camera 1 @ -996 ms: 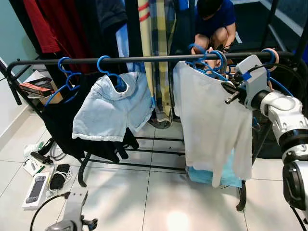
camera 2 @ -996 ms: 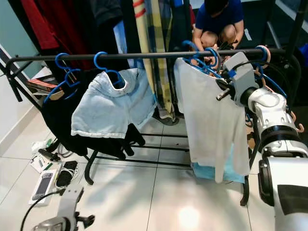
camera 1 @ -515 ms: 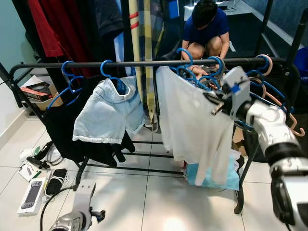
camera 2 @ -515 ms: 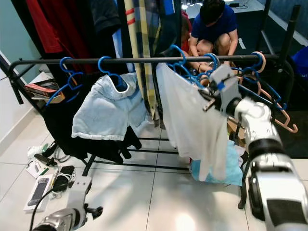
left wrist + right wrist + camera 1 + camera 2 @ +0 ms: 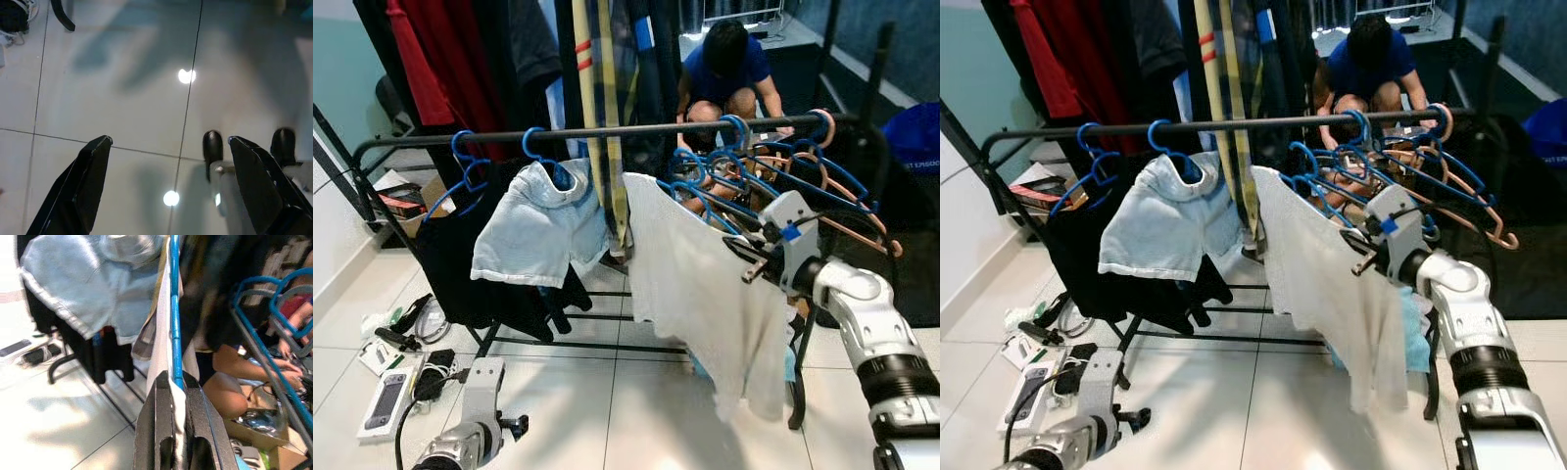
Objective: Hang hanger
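While the left gripper (image 5: 166,191) hung low over the floor tiles (image 5: 122,98) with fingers spread wide, the right gripper (image 5: 177,431) was clamped on the blue hanger (image 5: 173,318) carrying a white shirt (image 5: 705,304), just below the rack rail (image 5: 607,130). Behind, a crouching person (image 5: 724,78) was partly hidden by hangers.

White shirt (image 5: 705,294) on blue hanger (image 5: 173,308), pale-blue shorts (image 5: 540,230), black rail (image 5: 558,134), red garment (image 5: 421,59).
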